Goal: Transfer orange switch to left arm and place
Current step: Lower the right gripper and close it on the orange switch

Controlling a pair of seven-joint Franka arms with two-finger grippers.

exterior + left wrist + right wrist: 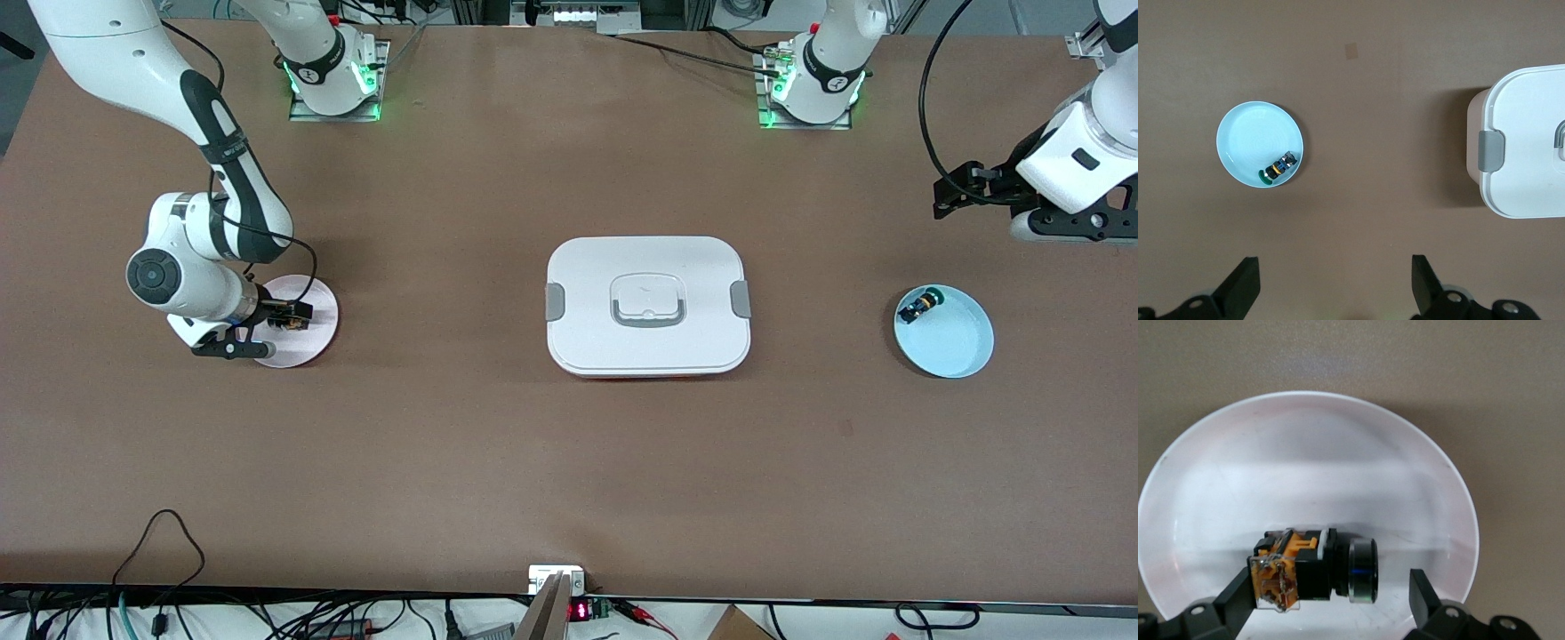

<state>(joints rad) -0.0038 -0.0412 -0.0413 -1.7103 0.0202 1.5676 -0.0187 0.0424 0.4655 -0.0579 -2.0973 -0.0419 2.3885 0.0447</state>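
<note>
Right now the orange switch (1313,570) lies on the pink plate (313,347) toward the right arm's end from the box (647,306), between the right gripper (1325,603)'s wide-open fingers; left gripper (1335,287) open, waiting; prob light, rigid, slick—pinch mid-body.

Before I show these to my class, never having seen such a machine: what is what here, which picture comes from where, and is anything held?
Two white robot arms stand at a brown table. One picture looks down from above; the other two come from cameras on each arm's wrist. The white box sits mid-table. The right pincer is low over a pink plate, open on either side of the orange switch, which lies on the plate, not gripped. The left pincer waits open, up near a blue plate holding a green-capped switch. Nothing is held.
</note>
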